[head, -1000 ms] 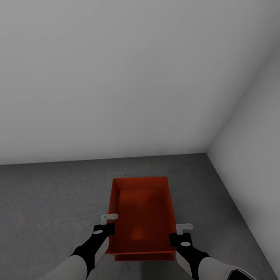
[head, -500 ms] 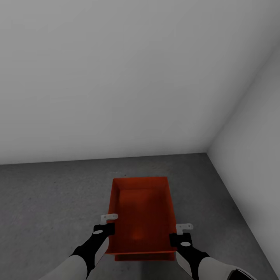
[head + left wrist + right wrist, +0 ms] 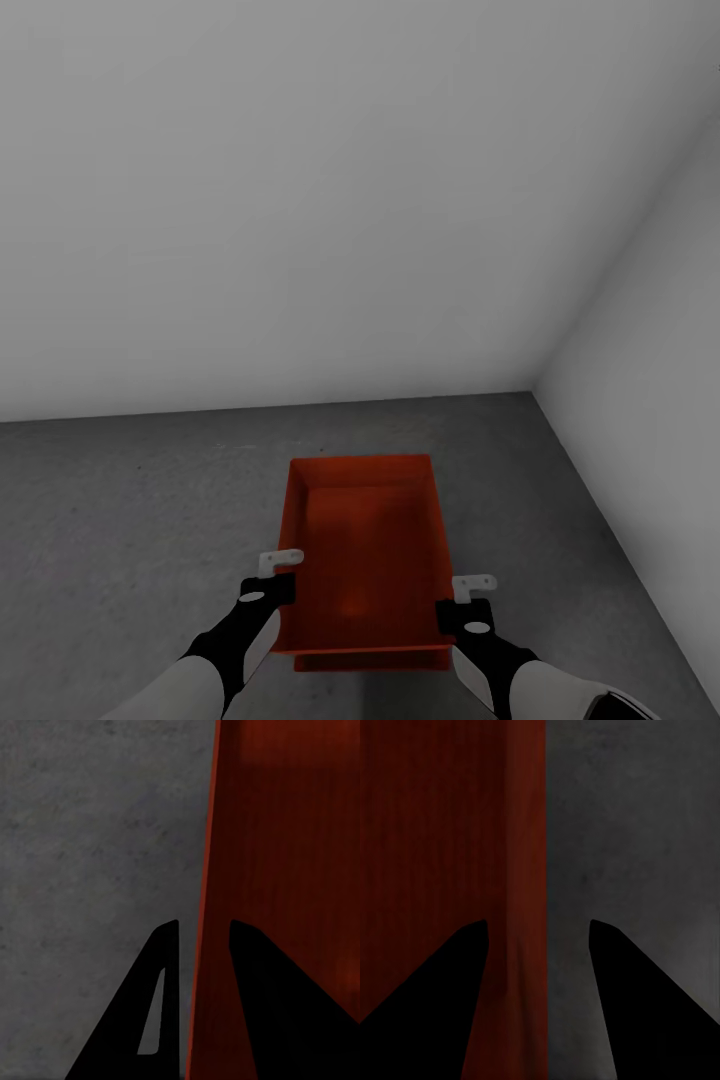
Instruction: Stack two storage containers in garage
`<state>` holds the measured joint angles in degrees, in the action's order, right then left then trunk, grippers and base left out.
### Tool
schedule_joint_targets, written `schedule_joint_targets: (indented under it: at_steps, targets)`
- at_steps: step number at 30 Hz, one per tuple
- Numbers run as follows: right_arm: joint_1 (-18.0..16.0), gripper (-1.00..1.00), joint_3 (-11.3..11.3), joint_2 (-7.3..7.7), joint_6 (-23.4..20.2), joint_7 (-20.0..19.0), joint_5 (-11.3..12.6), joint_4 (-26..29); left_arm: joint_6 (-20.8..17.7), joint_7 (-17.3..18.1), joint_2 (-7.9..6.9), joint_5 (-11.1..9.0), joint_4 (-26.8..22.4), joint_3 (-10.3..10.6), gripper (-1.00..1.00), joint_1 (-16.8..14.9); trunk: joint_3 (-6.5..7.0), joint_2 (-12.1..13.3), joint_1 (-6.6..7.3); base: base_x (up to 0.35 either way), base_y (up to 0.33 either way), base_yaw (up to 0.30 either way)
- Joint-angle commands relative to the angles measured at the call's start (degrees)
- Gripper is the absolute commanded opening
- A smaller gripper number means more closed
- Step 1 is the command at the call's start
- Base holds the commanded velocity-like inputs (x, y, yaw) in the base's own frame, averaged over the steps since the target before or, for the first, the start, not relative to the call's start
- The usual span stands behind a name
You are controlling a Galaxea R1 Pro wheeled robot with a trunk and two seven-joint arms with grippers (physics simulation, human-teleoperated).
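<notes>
An orange-red storage container (image 3: 368, 545) is held open-top between my grippers, above the garage's dark grey concrete floor (image 3: 130, 520), near the corner of two white walls. Under its near rim shows a second orange-red edge (image 3: 370, 662); whether that is the other container I cannot tell. My left gripper (image 3: 283, 572) straddles the left wall (image 3: 201, 945), fingers close to it with a sliver of gap on each side. My right gripper (image 3: 462, 595) straddles the right wall (image 3: 526, 907), its fingers (image 3: 615, 990) set wide apart and off the wall.
White walls (image 3: 300, 200) meet in a corner (image 3: 533, 390) just beyond and to the right of the container. Bare concrete stretches to the left (image 3: 100, 560) and along the right wall (image 3: 590, 560).
</notes>
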<state>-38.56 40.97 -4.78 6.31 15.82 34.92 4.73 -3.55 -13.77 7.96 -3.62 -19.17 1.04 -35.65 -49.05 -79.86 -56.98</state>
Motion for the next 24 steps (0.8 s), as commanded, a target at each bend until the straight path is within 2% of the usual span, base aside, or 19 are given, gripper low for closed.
schedule_joint_targets:
  at_steps: [1,10,24]
  targets:
    - [-0.02,-1.00,-2.60,0.29,0.37,0.56,0.41,-2.35,-0.40,-0.64,-0.05,0.37,-0.24,-1.39,-1.00,-0.03,-0.03,-0.02,0.00,0.000,0.000,-0.058]
    - [-0.02,-1.00,-2.62,0.29,0.37,1.60,0.42,-2.35,-0.40,-0.64,-0.05,0.38,-0.25,-1.41,-1.00,-0.03,-0.03,-0.02,0.00,0.000,0.000,-0.173]
    - [-0.02,-1.00,-2.58,0.38,0.37,1.75,0.41,-2.35,-0.40,-0.62,-0.12,0.40,-0.28,-1.46,-1.00,-0.03,-0.03,-0.02,0.00,0.000,0.000,-0.012]
